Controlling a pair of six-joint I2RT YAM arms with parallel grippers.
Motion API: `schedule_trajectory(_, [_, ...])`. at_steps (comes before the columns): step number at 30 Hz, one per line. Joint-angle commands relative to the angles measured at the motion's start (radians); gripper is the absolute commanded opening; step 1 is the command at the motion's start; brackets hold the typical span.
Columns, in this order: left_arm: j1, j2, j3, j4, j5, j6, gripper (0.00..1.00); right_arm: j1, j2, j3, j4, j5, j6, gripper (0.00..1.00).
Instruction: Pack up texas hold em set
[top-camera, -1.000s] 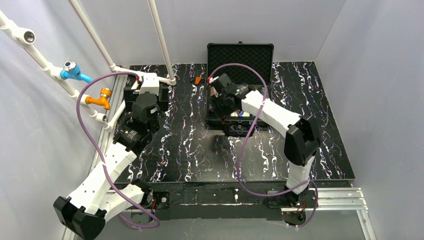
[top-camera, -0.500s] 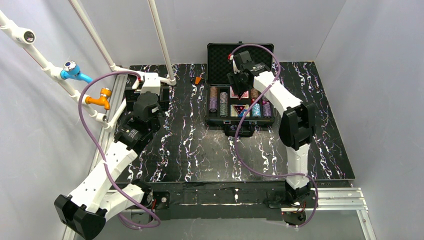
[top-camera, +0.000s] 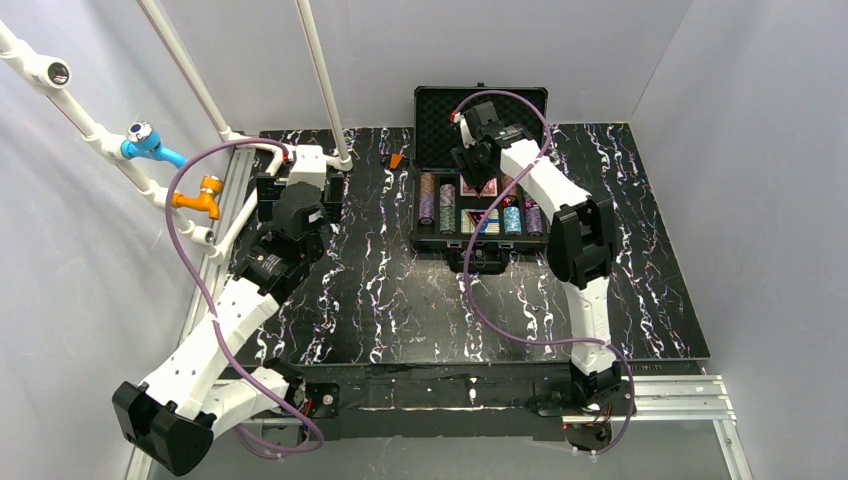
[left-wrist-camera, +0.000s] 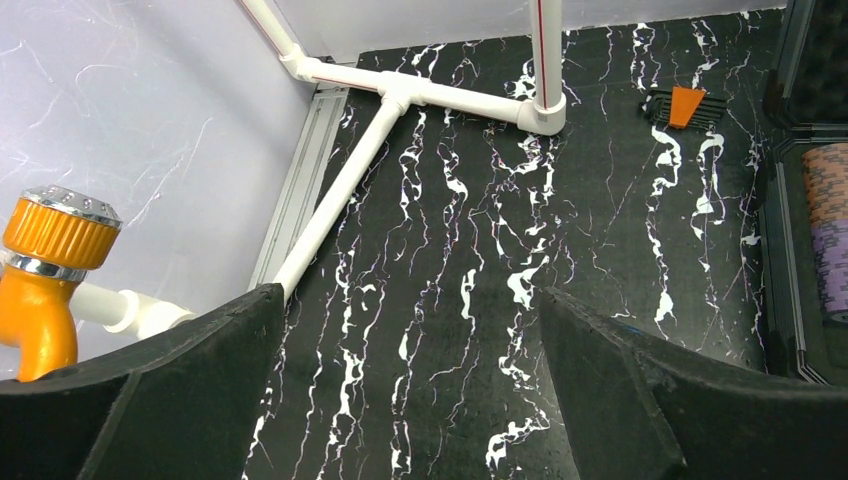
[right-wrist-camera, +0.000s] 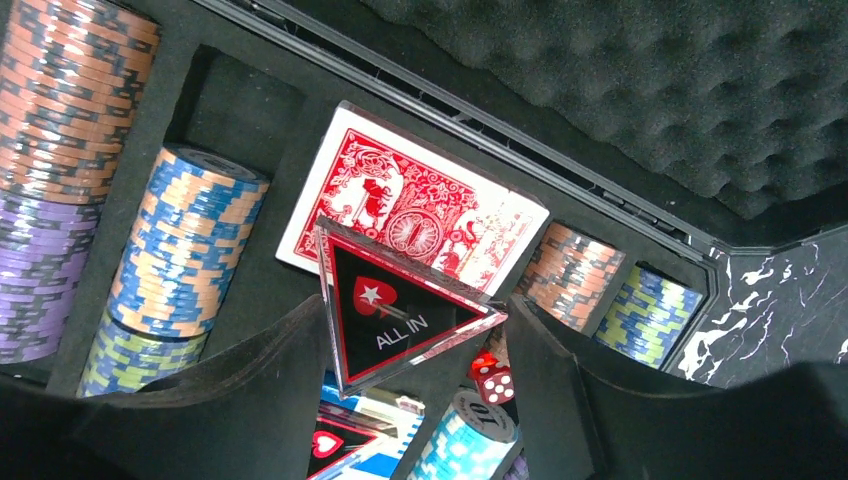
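Nearest, on the left side of the bench (top-camera: 380, 300), the left claw (left-wrist-camera: 410, 300) hangs spread wide with nothing between its pads, apart from the set. Farther back, the right claw (right-wrist-camera: 415, 335) is closed partway on the ALL IN triangle (right-wrist-camera: 395, 310), a clear-edged red-and-black plaque, and holds it tilted just above the open black case (top-camera: 432, 243). One pad bears on a straight edge; the other meets the opposite corner. Being stiff, light acrylic with glossy faces, the piece probably slips or pivots easily about that corner, so a firmer hold would likely be across two flat edges, or face to face. Beneath it lie the red card deck (right-wrist-camera: 400, 200), a second triangle (right-wrist-camera: 335, 440) and a red die (right-wrist-camera: 493, 378), with chip stacks (right-wrist-camera: 175, 245) lying in rows on either side. The chips look dense and heavy in bulk yet loose, apt to scatter if nudged. Beyond them stands the foam-lined lid (right-wrist-camera: 620, 80), upright at the bench's far edge; it probably calls for a push at its top rim to shut.
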Motion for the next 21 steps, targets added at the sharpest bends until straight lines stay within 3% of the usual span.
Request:
schedule_trajectory(1, [0.004,-0.001,0.029,0.003,-0.002,-0.005,0.98,-0.015,0.018,0.051,0.038,-0.011,-0.027,0.58])
schedule_trajectory(21, [0.004,-0.001,0.033,-0.007,0.014,-0.009,0.98,-0.038,0.055,0.077,0.076,-0.063,-0.041,0.62])
